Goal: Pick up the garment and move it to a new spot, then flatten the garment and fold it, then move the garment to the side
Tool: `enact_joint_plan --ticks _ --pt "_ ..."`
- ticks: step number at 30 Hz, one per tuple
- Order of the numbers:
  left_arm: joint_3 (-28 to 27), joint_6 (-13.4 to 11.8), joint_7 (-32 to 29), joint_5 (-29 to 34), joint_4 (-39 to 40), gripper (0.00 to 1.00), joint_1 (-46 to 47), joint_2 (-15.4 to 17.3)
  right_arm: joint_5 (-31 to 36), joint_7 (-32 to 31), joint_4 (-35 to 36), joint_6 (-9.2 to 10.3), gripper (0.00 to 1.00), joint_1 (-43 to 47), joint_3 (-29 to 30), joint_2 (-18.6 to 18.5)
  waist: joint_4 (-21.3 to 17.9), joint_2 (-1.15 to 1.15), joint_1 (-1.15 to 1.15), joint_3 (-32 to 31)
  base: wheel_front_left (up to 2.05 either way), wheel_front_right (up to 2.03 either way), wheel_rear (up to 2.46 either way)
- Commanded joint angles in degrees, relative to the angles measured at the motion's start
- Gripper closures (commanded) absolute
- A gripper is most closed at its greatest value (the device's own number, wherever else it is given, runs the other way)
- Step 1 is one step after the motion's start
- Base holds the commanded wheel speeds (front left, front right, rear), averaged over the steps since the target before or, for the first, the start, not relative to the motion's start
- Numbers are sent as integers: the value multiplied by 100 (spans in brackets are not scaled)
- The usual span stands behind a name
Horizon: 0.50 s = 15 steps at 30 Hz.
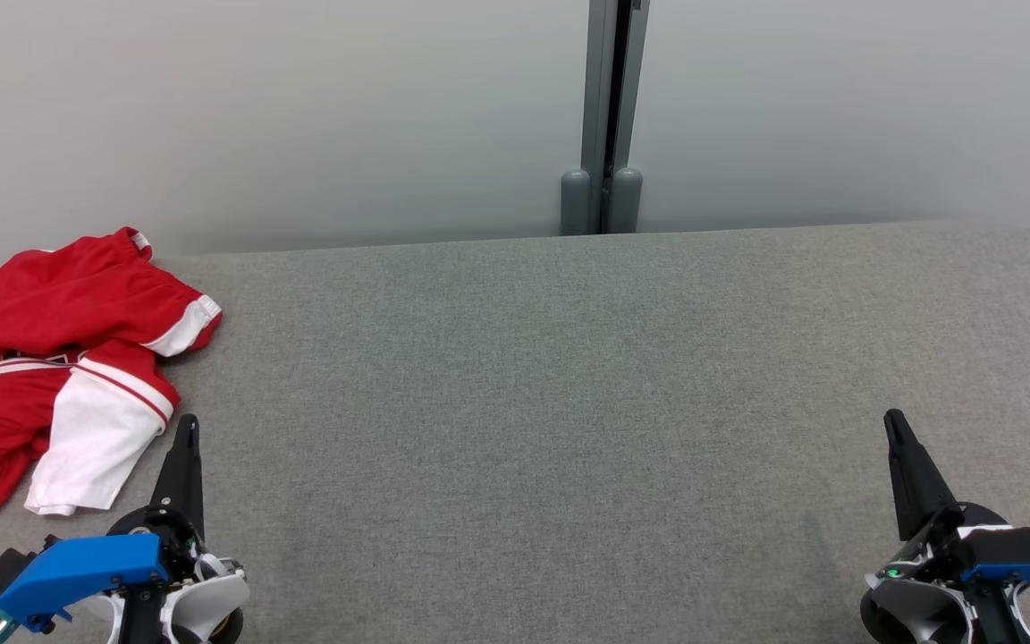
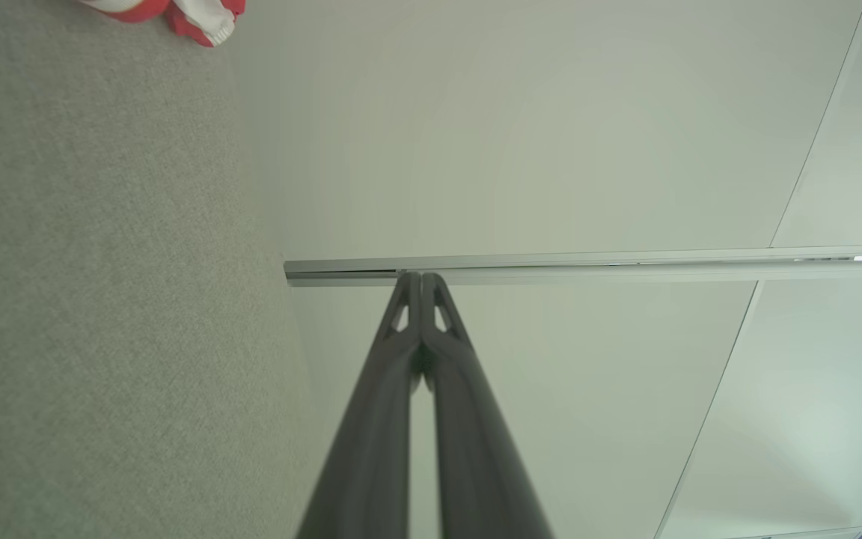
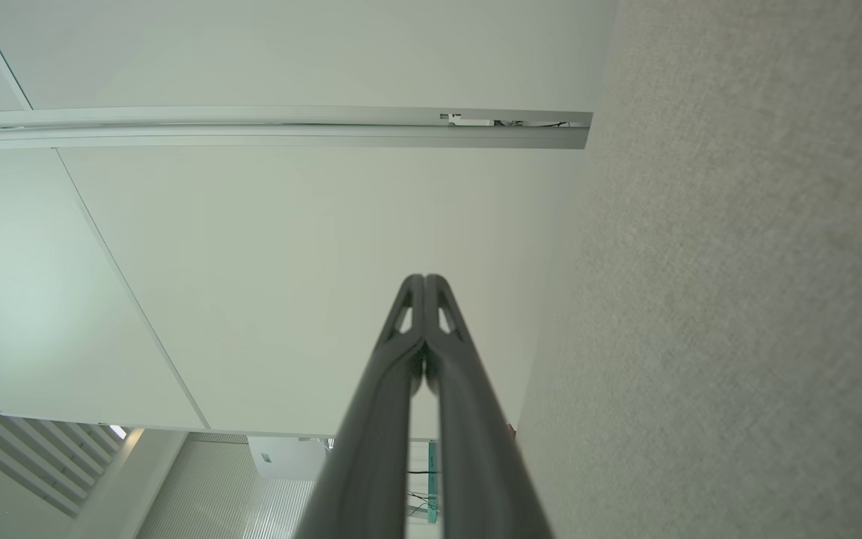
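The garment (image 1: 59,358) is a red and white jersey, crumpled at the far left of the grey table (image 1: 569,402), partly hanging past the left edge. My left gripper (image 1: 187,422) sits at the lower left, shut and empty, its tip just right of the garment's white sleeve and apart from it. At the lower right my right gripper (image 1: 892,417) is shut with nothing in it, far from the garment. The left wrist view catches a corner of the garment (image 2: 191,15) at the top left, beyond the closed left gripper (image 2: 420,277). The right gripper (image 3: 424,278) shows closed in its wrist view.
A pale partition wall (image 1: 300,107) runs behind the table, with a grey metal post (image 1: 606,116) at its middle. Open table surface stretches between the two grippers and to the right.
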<state>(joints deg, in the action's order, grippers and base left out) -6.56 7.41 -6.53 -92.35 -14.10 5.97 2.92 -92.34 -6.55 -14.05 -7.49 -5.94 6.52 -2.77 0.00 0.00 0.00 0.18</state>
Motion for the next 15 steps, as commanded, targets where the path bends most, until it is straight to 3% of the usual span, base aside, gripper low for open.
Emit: enact_joint_plan --ticks 1,15 --pt "-5 24 -16 -14 25 100 55 -9 -16 -12 16 0 100 -51 8 -21 0 0 0 0 0 0 0" --pt "-5 24 -16 -14 25 100 55 -10 -16 -12 16 0 100 -51 7 -21 0 0 0 0 0 0 0"
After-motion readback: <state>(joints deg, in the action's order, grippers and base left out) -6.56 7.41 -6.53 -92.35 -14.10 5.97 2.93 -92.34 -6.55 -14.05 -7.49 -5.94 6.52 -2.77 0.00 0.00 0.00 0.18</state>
